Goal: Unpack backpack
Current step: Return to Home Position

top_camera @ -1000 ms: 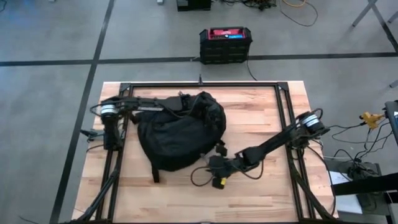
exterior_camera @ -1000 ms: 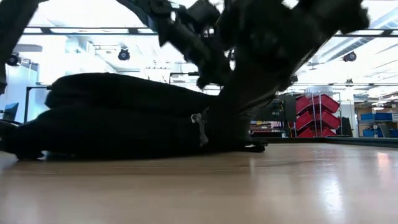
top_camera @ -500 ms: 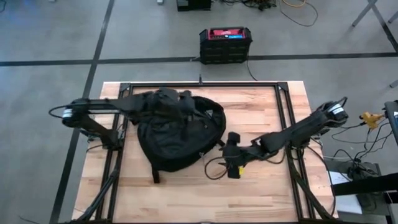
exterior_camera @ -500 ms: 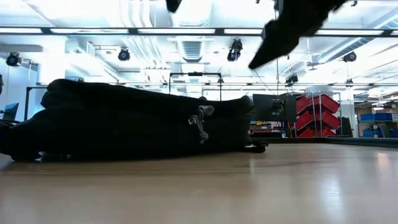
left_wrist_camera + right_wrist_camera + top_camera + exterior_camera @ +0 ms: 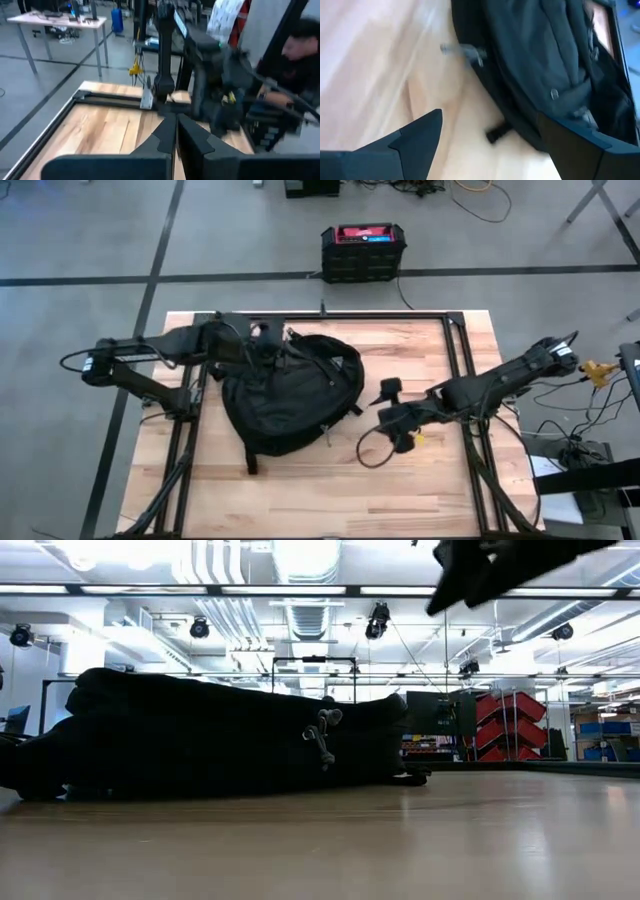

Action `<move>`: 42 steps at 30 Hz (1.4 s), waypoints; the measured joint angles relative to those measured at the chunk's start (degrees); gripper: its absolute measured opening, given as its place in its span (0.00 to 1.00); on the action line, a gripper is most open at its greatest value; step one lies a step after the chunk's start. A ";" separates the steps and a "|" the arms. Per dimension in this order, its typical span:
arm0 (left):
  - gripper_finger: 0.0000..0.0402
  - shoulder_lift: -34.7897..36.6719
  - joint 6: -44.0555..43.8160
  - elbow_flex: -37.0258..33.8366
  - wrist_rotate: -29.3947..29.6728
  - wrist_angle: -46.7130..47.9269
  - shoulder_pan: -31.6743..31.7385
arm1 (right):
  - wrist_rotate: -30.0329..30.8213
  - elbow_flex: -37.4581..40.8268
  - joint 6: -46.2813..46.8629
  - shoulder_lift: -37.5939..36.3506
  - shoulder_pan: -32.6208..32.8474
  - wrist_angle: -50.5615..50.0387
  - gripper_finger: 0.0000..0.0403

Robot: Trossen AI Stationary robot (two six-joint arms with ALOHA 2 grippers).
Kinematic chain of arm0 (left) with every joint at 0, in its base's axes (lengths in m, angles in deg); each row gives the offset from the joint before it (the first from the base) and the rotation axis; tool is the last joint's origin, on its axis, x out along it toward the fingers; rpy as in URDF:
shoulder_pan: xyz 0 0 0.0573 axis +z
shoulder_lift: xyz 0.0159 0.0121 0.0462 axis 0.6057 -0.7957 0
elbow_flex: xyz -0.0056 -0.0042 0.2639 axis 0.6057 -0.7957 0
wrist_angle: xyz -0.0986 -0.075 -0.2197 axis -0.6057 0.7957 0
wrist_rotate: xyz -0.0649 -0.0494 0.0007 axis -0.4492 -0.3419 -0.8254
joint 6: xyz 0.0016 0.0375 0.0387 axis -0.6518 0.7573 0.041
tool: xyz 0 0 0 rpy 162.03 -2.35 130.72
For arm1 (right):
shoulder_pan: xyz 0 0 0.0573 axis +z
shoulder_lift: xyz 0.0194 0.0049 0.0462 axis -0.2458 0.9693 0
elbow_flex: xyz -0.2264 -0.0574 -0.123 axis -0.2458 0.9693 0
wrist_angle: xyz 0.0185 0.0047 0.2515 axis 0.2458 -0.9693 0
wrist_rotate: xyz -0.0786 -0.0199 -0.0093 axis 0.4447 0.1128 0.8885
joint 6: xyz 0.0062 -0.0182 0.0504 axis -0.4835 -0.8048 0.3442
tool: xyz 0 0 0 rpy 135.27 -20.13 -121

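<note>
Sagging backpack: soft, probably weighty; grab zip pull | left end effector clenched, 11 o'clock | right end effector released, 3 o'clock

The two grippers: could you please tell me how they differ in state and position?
The left gripper is shut, fingers pressed together; the right gripper is open, fingers wide apart. The left gripper is above the backpack's far edge; the right gripper is above bare table beside it. Both hold nothing.
</note>
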 joint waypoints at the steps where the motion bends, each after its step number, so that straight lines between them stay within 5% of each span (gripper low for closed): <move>1: 0.00 0.23 0.04 -1.40 0.00 -0.91 -0.01 | 0.00 0.18 0.14 -0.94 -0.54 -1.99 0.78; 8: 0.00 4.30 -1.05 -18.28 -0.22 -10.25 -0.02 | 0.08 8.88 0.03 -11.45 -3.96 -2.52 0.77; 17: 0.00 16.05 -3.97 -50.74 -1.36 -45.35 -0.09 | -0.97 34.40 4.52 -32.68 -6.22 17.88 0.77; 23: 0.00 26.08 -4.51 -67.50 -1.25 -62.22 -0.09 | -8.30 44.81 4.94 -49.02 -6.42 26.04 0.78; 30: 0.00 39.29 -5.51 -77.72 -1.25 -63.97 -0.09 | -8.25 45.64 2.57 -71.42 -9.32 20.07 0.76; 42: 0.00 52.80 -1.11 -80.11 -4.31 -53.89 -0.09 | -9.87 48.83 7.64 -70.20 -12.18 21.96 0.78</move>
